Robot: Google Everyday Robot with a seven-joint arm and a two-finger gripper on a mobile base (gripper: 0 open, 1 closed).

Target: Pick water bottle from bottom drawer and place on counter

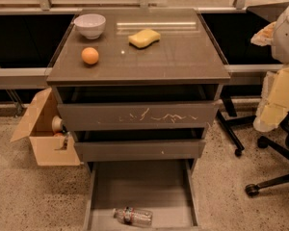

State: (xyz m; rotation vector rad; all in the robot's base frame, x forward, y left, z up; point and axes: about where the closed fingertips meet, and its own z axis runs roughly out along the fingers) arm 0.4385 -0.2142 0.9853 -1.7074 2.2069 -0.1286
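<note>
The water bottle [132, 216] lies on its side near the front of the open bottom drawer [139, 184], cap to the left, dark and red label around its middle. The counter [183, 57] is the glossy grey-brown top of the cabinet above it. My gripper is in view. Its pale white and cream parts show at the right edge, level with the counter and far from the bottle.
On the counter stand a white bowl [90, 25], an orange [90, 56] and a yellow sponge [144, 37]. The scratched top drawer front [137, 115] and middle drawer front [139, 149] stick out slightly. An open cardboard box [43, 138] sits left, chair legs [260, 167] right.
</note>
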